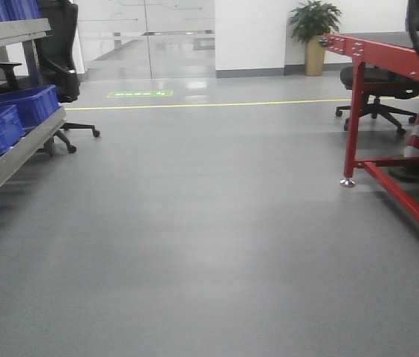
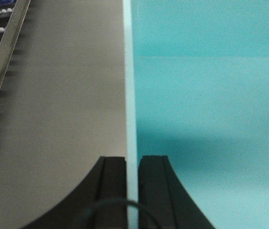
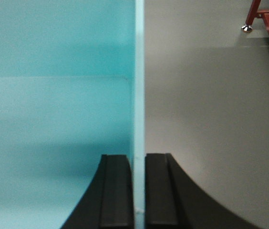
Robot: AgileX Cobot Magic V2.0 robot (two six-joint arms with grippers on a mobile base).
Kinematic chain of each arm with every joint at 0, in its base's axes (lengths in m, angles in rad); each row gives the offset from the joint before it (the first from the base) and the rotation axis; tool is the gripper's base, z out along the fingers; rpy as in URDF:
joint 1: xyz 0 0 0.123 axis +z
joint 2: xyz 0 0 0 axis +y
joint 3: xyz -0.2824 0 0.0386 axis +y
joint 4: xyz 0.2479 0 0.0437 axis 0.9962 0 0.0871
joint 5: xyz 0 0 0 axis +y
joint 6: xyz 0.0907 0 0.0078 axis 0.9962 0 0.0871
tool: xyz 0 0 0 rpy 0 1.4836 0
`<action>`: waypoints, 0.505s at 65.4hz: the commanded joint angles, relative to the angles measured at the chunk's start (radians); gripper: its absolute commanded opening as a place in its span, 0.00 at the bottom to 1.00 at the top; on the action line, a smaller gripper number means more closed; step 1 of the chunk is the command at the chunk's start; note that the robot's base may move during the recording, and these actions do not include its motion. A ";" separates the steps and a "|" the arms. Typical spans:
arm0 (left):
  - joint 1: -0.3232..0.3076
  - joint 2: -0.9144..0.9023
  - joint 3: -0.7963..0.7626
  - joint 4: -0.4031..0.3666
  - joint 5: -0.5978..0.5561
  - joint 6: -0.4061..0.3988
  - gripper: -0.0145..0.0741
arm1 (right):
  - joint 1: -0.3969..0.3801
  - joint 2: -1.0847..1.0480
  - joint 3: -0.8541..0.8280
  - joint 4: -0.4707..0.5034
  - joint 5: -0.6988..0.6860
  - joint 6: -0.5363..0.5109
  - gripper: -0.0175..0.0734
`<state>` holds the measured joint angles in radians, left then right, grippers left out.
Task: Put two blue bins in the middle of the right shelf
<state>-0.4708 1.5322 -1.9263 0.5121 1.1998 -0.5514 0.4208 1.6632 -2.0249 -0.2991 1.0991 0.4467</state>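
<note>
The left end effector [image 2: 132,164] is clamped on one thin wall of a teal-blue bin [image 2: 211,95], and the right end effector [image 3: 139,162] on the opposite wall. The bin is held above the floor [image 1: 209,245]. Dark blue bins [image 1: 16,108] are seen on the left shelf [image 1: 16,160]. No delivery is shown, so the task is judged mid-carry.

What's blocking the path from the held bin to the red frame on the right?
Nothing visible. The left end effector and right end effector each clamp a wall of the bin. The grey floor toward the red frame is bare. An office chair sits behind its leg.
</note>
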 commanded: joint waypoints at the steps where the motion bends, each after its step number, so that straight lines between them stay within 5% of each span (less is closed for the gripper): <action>1: -0.005 -0.010 -0.010 0.017 -0.025 -0.005 0.04 | -0.001 -0.008 -0.008 -0.030 -0.038 -0.004 0.01; 33: -0.005 -0.010 -0.010 0.017 -0.230 -0.005 0.04 | -0.001 -0.008 -0.008 -0.030 -0.038 -0.004 0.01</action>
<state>-0.4708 1.5357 -1.9263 0.5309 1.0720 -0.5514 0.4168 1.6632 -2.0249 -0.3230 1.0991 0.4484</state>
